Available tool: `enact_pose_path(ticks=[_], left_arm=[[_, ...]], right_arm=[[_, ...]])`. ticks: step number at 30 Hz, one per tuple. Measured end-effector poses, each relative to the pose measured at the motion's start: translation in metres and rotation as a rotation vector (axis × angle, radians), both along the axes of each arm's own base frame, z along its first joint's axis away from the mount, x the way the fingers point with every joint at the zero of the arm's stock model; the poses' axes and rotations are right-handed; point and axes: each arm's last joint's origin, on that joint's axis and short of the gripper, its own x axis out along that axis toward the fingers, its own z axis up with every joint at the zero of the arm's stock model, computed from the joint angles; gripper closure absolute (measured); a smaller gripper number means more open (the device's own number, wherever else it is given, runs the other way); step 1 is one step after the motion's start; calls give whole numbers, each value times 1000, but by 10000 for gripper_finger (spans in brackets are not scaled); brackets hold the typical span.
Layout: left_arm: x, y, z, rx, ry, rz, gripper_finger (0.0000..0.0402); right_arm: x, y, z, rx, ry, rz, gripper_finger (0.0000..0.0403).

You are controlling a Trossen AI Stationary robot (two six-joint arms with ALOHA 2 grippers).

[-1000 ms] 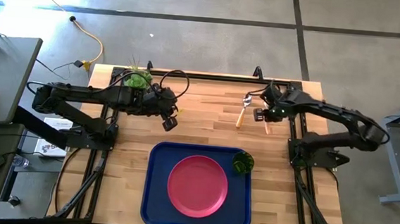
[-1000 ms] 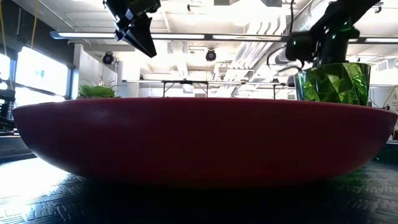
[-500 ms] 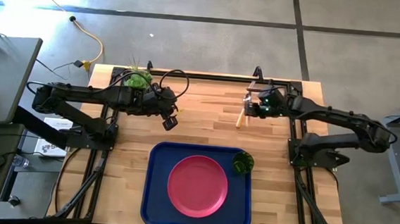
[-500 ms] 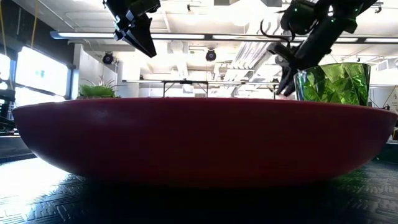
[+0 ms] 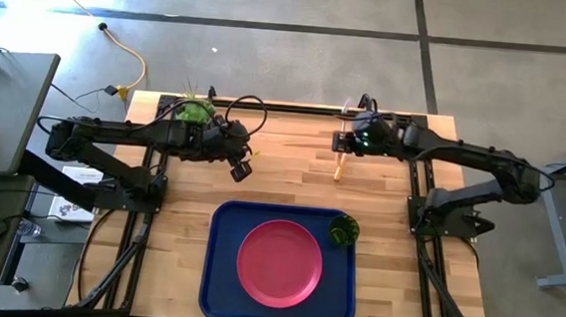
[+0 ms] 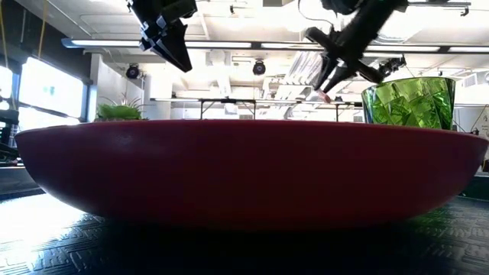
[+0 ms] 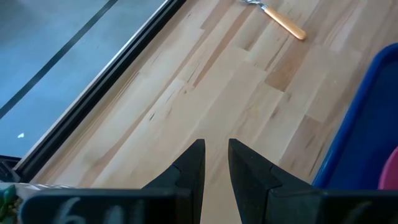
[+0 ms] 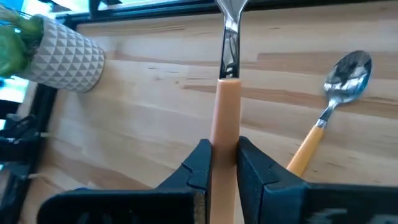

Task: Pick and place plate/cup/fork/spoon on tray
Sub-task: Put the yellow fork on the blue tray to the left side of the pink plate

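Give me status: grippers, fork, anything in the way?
Right gripper shut on fork, lifted. Left gripper empty, hovering. Spoon on table; plate, cup on tray. Nothing blocking.

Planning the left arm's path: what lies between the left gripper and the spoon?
High view: only bare wooden table between left gripper and spoon.

Bare wood lies open all along the far side of the tray (image 5: 217, 274). There, only the spoon (image 5: 339, 166) and, at the far left corner, a potted plant (image 5: 194, 111) obstruct.
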Motion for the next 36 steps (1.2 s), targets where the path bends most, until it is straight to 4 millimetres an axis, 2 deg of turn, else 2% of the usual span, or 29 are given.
enact_pose_path(ticks=[8,14,20,24,36], left_arm=[[-1,4,0,-14,-6,30,339],[-1,4,0,-16,-7,33,339],[-1,4,0,-16,-5,33,339],[-2,4,-1,-16,2,33,339],[-4,4,-3,-26,34,28,339]], right_arm=[[50,-4,13,35,151,35,377],[91,-8,1,76,259,25,377],[127,-13,-27,166,342,42,377],[143,-15,-47,219,368,42,377],[159,-18,-102,333,474,-14,377]])
